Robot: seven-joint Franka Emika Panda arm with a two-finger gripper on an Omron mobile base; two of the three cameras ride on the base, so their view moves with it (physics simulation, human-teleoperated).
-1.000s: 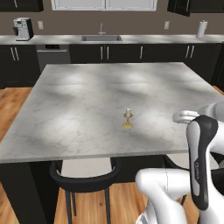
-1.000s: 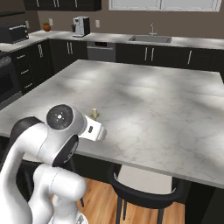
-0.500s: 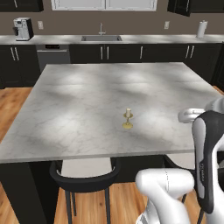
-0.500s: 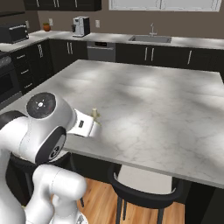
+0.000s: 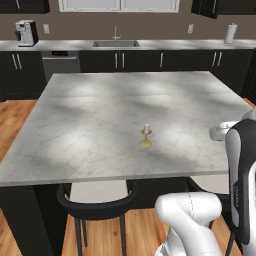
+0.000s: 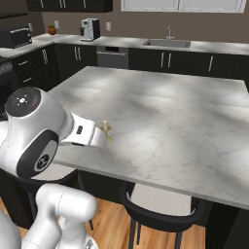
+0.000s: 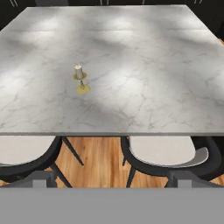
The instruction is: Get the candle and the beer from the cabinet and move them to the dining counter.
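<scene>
candle (image 5: 145, 136) upright on dining counter (image 5: 100, 115), partly arm-hidden

One candle (image 5: 146, 135) stands on one marble surface (image 5: 100, 120), the dining island. Two dark stools with pale seats are tucked under the near edge, one (image 7: 26, 153) to the left and one (image 7: 164, 153) to the right in the hand view. Along the far wall there is one sink (image 5: 115, 44) with one tap (image 5: 115, 34), one dishwasher (image 5: 61, 61), one coffee machine (image 5: 26, 33) and one paper towel roll (image 5: 230, 33). The right base view adds one microwave (image 6: 16, 36) and one small orange pot (image 6: 51, 31) on the wall worktop. One window (image 5: 119, 5) shows above the sink.
</scene>
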